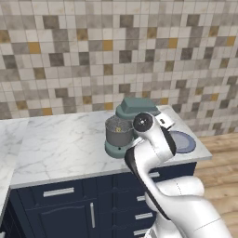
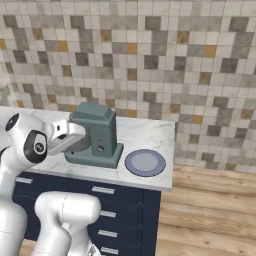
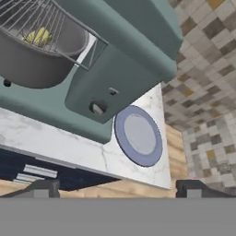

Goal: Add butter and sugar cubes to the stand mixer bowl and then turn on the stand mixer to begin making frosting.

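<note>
The teal-green stand mixer (image 1: 135,108) stands on the marble counter with its head down over the grey metal bowl (image 1: 118,134). Inside the bowl, under the wire whisk (image 3: 37,20), lies the yellow butter (image 3: 38,36). The sugar cubes are hidden. A small knob (image 3: 97,109) sits on the side of the mixer's column. My gripper (image 3: 118,189) is open and holds nothing. It hovers in front of the mixer, off the counter's front edge, looking down at the knob. In the right base view my hand (image 2: 70,136) is just left of the mixer (image 2: 96,132).
A flat round blue-grey plate (image 2: 145,162) lies on the counter (image 1: 56,144) right of the mixer, near the counter's right end. Dark blue drawers (image 1: 58,191) run below the counter. A tiled wall stands behind, and wood floor lies to the right.
</note>
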